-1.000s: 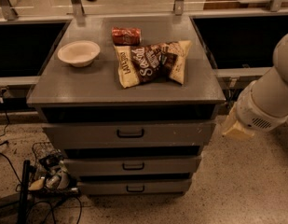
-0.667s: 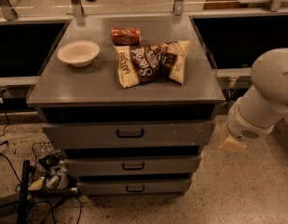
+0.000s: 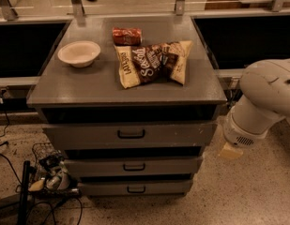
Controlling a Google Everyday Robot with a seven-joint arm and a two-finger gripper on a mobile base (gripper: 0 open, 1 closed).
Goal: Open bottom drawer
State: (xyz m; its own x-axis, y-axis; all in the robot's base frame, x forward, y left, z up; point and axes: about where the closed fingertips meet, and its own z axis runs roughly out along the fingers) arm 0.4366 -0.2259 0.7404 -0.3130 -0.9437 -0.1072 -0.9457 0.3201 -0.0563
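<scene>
The bottom drawer (image 3: 135, 187) is the lowest, slimmest grey front of the grey cabinet (image 3: 64, 86), near the floor, with a small black bar handle (image 3: 136, 189). Its front looks closed. My white arm (image 3: 264, 102) comes in from the right. My gripper (image 3: 230, 151) shows only as a pale tip below the arm's wrist, to the right of the cabinet at about the height of the middle drawer. It is apart from the bottom drawer's handle, higher and well to the right.
The top drawer (image 3: 130, 134) and middle drawer (image 3: 134, 166) sit above. On the cabinet top are a white bowl (image 3: 79, 53), a red can (image 3: 126, 35) and a chip bag (image 3: 151, 62). Cables and a wire basket (image 3: 48, 170) lie on the floor at the left.
My arm has swung further into view from the right, and the gripper tip has moved down along the cabinet's right side.
</scene>
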